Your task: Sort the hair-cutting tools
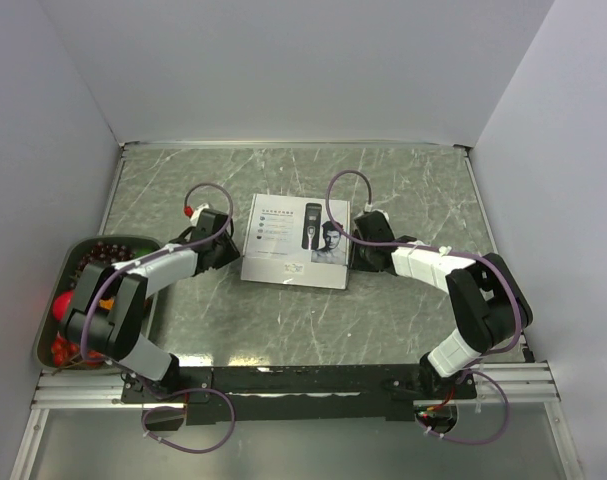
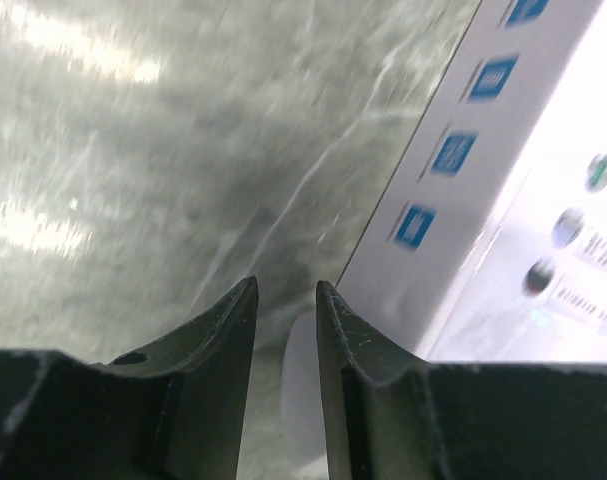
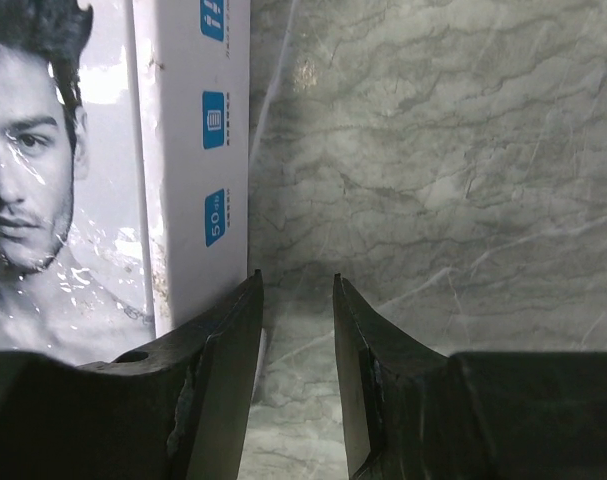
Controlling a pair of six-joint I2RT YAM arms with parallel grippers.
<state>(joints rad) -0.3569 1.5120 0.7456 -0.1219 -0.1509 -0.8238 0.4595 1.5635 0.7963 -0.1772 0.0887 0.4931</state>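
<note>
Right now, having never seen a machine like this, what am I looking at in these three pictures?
The overhead picture shows two robot arms bolted at the near edge of a marble-patterned table. Each arm ends in a two-finger gripper. The left gripper and the right gripper sit at opposite sides of a flat white box printed with a man's face. A metal tray of fruit stands at the left. The other two pictures come from cameras on the wrists, looking out past the dark fingers. The right gripper's fingers are slightly apart over bare table, holding nothing. Something pale shows in the left gripper's gap; whether it is gripped, I cannot tell.
</note>
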